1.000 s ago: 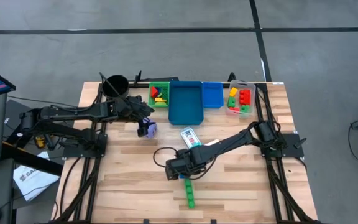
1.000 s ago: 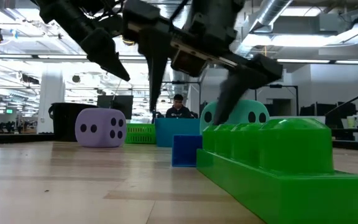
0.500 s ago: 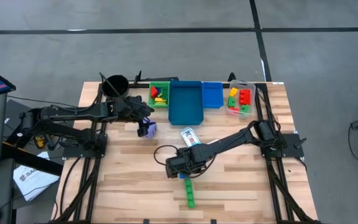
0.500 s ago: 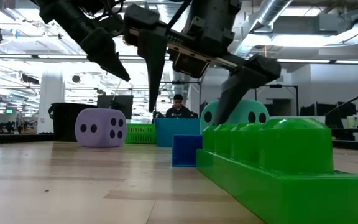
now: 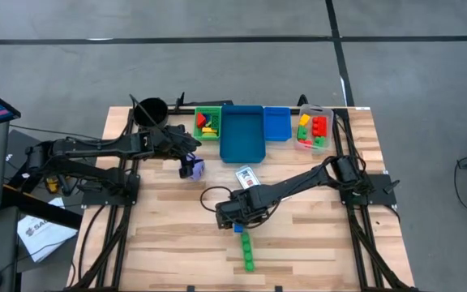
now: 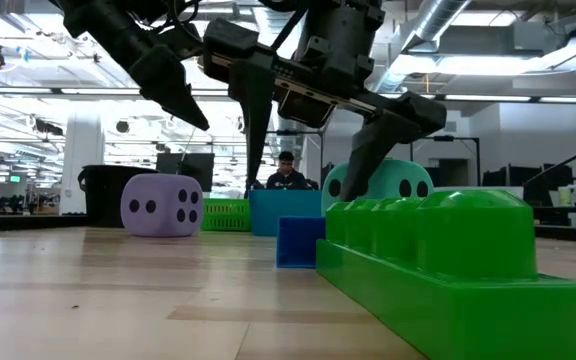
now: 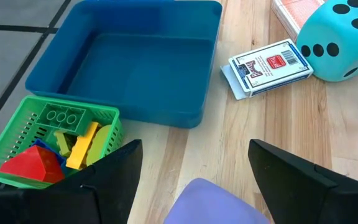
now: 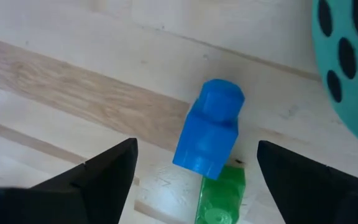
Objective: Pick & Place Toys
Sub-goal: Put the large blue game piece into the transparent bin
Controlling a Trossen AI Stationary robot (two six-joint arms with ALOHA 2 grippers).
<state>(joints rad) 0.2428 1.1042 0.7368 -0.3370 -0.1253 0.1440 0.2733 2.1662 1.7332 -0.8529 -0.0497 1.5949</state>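
A small blue brick [image 8: 207, 132] lies on the wooden table with one end against a long green brick [image 5: 248, 251]. My right gripper [image 8: 196, 146] hangs open above the blue brick, pointing down, with a finger on either side and clear of it in the low view [image 6: 303, 185]. My left gripper [image 7: 194, 149] stands open just above the purple die [image 7: 219, 202], which rests on the table [image 6: 163, 205]. A pack of playing cards [image 7: 269, 67] and a cyan dotted die [image 7: 347, 37] lie between the two arms.
Along the far edge stand a black cup [image 5: 151, 111], a green basket [image 5: 207, 123] with bricks, a large blue bin [image 5: 242, 134], a small blue bin [image 5: 276, 123] and a clear bin [image 5: 313, 130] with bricks. A person [image 6: 286, 172] sits far behind the table.
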